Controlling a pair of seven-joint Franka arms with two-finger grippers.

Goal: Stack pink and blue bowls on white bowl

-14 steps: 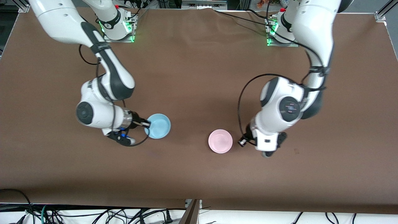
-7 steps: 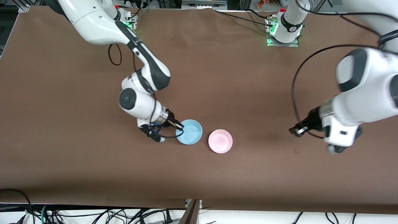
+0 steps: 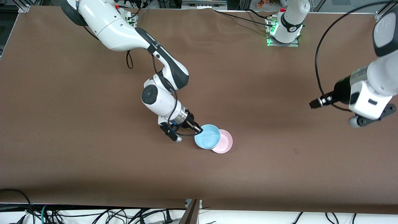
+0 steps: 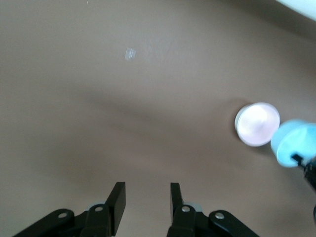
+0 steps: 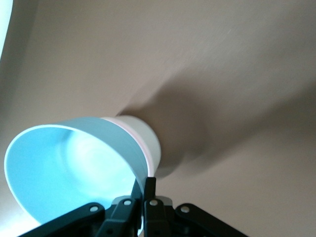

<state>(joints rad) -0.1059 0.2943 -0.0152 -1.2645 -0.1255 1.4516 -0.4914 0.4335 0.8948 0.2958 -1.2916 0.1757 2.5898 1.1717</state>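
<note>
The right pincer (image 3: 198, 130) is clamped on the blue bowl's (image 3: 207, 140) rim at its ten o'clock edge, carrying it partly over the pink bowl (image 3: 225, 143) at four o'clock. The left pincer (image 3: 313, 104) waits over bare bench (image 3: 279, 174), half open and empty.

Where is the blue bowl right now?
In the front view the blue bowl is near the table's middle, pinched at its rim by the right gripper and overlapping the pink bowl on the side toward the right arm's end.
</note>
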